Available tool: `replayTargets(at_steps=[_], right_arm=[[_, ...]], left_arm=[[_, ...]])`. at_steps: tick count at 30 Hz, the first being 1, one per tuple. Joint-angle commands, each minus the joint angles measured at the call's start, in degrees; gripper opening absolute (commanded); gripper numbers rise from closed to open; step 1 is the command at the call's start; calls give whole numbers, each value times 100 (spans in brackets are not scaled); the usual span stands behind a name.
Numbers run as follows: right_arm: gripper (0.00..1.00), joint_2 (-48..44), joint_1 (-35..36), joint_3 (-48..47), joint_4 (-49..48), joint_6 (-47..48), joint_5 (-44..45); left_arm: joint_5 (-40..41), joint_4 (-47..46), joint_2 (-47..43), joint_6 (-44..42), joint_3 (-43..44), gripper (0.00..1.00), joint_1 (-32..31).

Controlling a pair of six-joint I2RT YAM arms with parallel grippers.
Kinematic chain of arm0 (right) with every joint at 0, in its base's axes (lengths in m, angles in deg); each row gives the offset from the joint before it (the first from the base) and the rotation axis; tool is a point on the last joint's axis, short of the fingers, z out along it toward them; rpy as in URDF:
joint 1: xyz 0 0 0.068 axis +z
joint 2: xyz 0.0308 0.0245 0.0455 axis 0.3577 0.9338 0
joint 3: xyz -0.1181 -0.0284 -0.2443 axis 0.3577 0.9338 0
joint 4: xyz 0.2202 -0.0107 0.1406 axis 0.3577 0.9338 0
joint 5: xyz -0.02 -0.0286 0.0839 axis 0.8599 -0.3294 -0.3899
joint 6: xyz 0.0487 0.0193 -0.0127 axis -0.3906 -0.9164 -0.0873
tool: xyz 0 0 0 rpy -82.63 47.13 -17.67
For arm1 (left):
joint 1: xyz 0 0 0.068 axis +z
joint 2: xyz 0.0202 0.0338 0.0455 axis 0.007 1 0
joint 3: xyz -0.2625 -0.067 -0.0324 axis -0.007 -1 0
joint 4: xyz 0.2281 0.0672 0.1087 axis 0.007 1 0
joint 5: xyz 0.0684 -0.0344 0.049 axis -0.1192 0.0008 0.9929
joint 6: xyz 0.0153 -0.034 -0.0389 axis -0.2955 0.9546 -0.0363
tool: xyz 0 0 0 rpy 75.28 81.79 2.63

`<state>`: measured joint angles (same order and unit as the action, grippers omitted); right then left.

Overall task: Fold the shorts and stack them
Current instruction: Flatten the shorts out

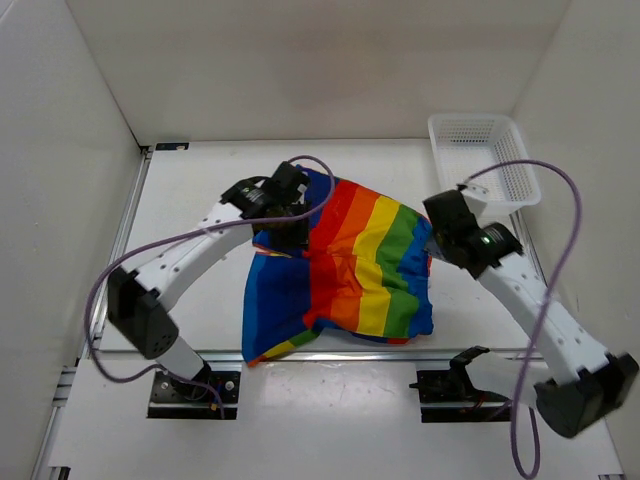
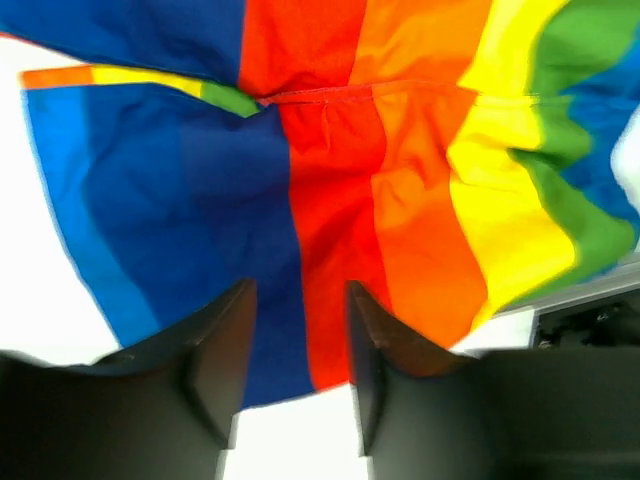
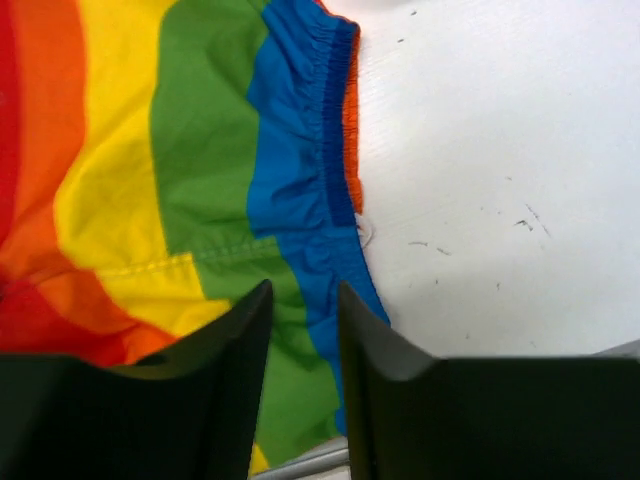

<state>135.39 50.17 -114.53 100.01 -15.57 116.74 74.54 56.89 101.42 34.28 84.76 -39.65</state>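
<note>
Shorts (image 1: 340, 275) lie mid-table (image 1: 200, 200) between the two arms, spread out but rumpled, stripes running blue, red, orange, yellow, green, blue from left to right; near hem reaches close to the table's front edge, with a blue corner turned up showing yellow and green at lower left. Left gripper (image 1: 288, 230) sits over the far-left blue/red part of the cloth; in its wrist view the fingers (image 2: 225, 340) are parted with a clear gap, blue and red fabric visible between them, nothing pinched. A seam runs across the cloth in that view, with a folded layer above it. Right gripper (image 1: 442, 238) is at the shorts' right edge; wrist view shows its fingers (image 3: 235, 350) apart too, above the green and blue stripes, not clamped on anything. Gathered blue elastic waistband (image 3: 325, 120) with an orange inner edge lies along the bare table there. White mesh basket (image 1: 470, 120) stands at the far right corner, apart from the shorts
</note>
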Motion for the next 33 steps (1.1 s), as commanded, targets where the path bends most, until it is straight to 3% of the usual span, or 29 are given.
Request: replayTargets(at_steps=[1, 4, 6, 8, 9, 11, 14, 19, 21, 22, 23, 26, 27, 28, 29, 31, 33], right_arm=[[32, -1281, -47, 495, 273, -508, -604], [30, -2204, -47, 1415, 360, -1087, -1405], [53, -2750, -47, 1892, 448, -1405, -2170], [63, -3075, -47, 2596, 588, -1860, -2540], [71, -3364, -47, 3007, 589, -2098, -2837], [71, -3725, -47, 3342, 459, -2310, -3119], [74, -3797, -47, 3774, 64, -2478, -3455], [76, -3123, -47, 4179, -638, -2427, -3578], [72, -2824, -47, 4285, -895, -2426, -3579], [68, -2743, -47, 4338, -1113, -2426, -3579], [56, -2673, -47, 4338, -1185, -2426, -3483], [33, -2453, -100, 4111, -1247, -2304, -3114], [21, -2331, -100, 4005, -1247, -2233, -2974], [16, -2243, -100, 3891, -1247, -2172, -2703], [11, -2137, -100, 3603, -1247, -2041, -2561], [1, -1707, -161, 3259, -1247, -1847, -2297], [1, -1034, -293, 2487, -1405, -1338, -1997]], left_arm=[[424, 254, -1285, 272, -402, 50, 41], [92, 131, -2129, 808, -1623, 47, 41], [-409, 8, -2562, 1309, -2589, 66, 41], [-796, -255, -3157, 1773, -3405, 79, -11], [-1067, -413, -3318, 1907, -3628, 90, -11], [-1297, -536, -3617, 2135, -4119, 97, -160], [-1579, -721, -3618, 2189, -4429, 98, -345], [-1448, -1011, -3030, 2189, -4552, 98, -740], [-1448, -1284, -2723, 2076, -4623, 98, -741], [-1448, -1363, -2496, 2075, -4710, 96, -741], [-1361, -1364, -2380, 2023, -4711, 92, -741], [-1088, -1434, -2073, 1865, -4615, 62, -680], [-1018, -1434, -2072, 1812, -4562, 50, -610], [-965, -1434, -2011, 1742, -4500, 24, -522], [-965, -1434, -2010, 1654, -4430, 13, -408], [-843, -1364, -1879, 1286, -4062, 10, 13], [-597, -1102, -1651, 883, -3328, 10, 521]])
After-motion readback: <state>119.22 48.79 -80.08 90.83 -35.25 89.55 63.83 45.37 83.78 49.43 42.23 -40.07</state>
